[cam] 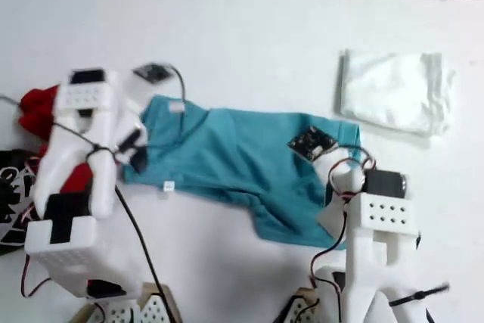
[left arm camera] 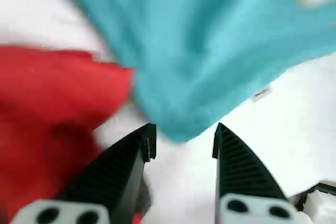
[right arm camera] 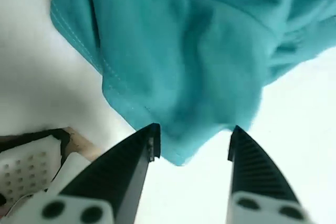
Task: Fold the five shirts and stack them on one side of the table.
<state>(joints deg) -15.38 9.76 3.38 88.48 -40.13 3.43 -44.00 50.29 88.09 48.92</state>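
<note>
A teal shirt (cam: 242,164) lies spread and crumpled across the middle of the white table (cam: 227,28). The left arm (cam: 83,141) stands over its left end. In the left wrist view my left gripper (left arm camera: 184,142) is open, and a corner of the teal shirt (left arm camera: 210,40) lies just beyond the fingertips beside a red shirt (left arm camera: 47,108). The right arm (cam: 370,209) is at the teal shirt's near right corner. My right gripper (right arm camera: 193,145) is open, with the hem of the teal shirt (right arm camera: 194,51) reaching between its fingertips.
A folded white shirt (cam: 393,92) lies at the back right. The red shirt (cam: 38,107) is bunched at the left, with a black and white garment (cam: 11,187) at the left edge. Bare table stretches along the back.
</note>
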